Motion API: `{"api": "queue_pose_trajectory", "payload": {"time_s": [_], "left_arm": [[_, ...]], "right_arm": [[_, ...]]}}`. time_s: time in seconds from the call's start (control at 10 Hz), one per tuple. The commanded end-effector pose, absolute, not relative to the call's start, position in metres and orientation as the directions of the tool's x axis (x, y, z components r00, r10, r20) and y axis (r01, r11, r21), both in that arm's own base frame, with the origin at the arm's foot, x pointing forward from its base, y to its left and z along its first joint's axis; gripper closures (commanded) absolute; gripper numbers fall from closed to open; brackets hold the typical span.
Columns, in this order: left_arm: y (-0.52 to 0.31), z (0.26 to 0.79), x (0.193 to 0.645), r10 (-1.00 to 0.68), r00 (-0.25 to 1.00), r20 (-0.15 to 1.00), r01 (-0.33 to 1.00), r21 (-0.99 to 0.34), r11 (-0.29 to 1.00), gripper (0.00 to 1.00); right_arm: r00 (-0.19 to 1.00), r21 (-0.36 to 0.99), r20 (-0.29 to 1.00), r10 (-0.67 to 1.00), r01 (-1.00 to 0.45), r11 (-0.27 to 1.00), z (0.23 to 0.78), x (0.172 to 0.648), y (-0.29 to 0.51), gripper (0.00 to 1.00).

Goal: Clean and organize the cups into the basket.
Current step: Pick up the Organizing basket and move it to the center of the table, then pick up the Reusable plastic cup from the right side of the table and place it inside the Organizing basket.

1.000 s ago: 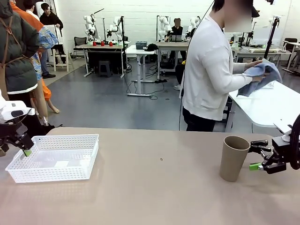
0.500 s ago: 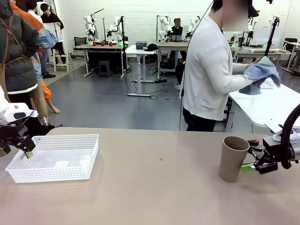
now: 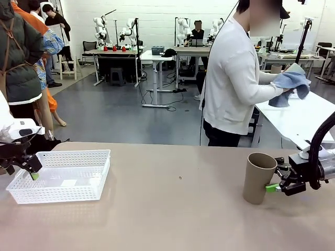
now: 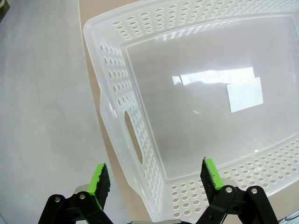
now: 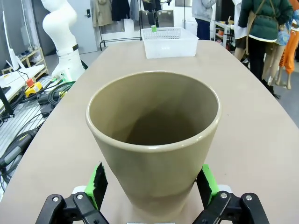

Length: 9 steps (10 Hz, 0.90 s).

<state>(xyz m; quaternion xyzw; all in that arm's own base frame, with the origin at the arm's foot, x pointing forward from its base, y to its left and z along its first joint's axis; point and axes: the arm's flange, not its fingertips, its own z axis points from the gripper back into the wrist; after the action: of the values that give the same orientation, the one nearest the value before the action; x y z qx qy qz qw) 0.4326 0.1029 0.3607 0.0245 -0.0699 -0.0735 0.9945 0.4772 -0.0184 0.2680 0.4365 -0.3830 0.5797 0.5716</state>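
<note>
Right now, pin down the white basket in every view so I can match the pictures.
Front view: basket at the table's left end.
Left wrist view: basket close up from above, handle cut-out lower left.
Right wrist view: basket small, top centre, beyond the cup.
Shared landmark: the open left gripper at the basket's short end.

From the left side the left arm [image 3: 18, 128] comes in low, and the left gripper [image 3: 32, 173] angles downward with its green-padded fingers spread wide. The right arm [image 3: 328, 166] reaches in from the right with a level wrist. The right gripper [image 3: 274, 178] points sideways toward the middle, jaws equally wide, clamping nothing.
</note>
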Motion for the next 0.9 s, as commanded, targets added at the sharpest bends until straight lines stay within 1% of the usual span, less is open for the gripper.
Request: {"api": "queue_pose_trajectory", "payload": {"time_s": [0.0, 0.3, 0.8], "left_arm": [[0.099, 0.359, 0.44, -0.174, 0.978, 0.111, 0.168, 0.062, 0.984, 0.0], [0.095, 0.353, 0.444, -0.187, 0.978, 0.093, 0.182, 0.059, 0.981, 0.0], [0.095, 0.354, 0.44, -0.178, 0.978, 0.112, 0.166, 0.104, 0.981, 0.0]], "right_arm": [[0.058, 0.072, 0.941, 0.334, -0.997, -0.029, 0.264, 0.49, -0.008, 0.0], [0.07, 0.083, 0.938, 0.339, -0.996, -0.023, 0.259, 0.497, -0.001, 0.0], [0.065, 0.073, 0.943, 0.327, -0.997, -0.01, 0.257, 0.502, 0.009, 0.0]]}}
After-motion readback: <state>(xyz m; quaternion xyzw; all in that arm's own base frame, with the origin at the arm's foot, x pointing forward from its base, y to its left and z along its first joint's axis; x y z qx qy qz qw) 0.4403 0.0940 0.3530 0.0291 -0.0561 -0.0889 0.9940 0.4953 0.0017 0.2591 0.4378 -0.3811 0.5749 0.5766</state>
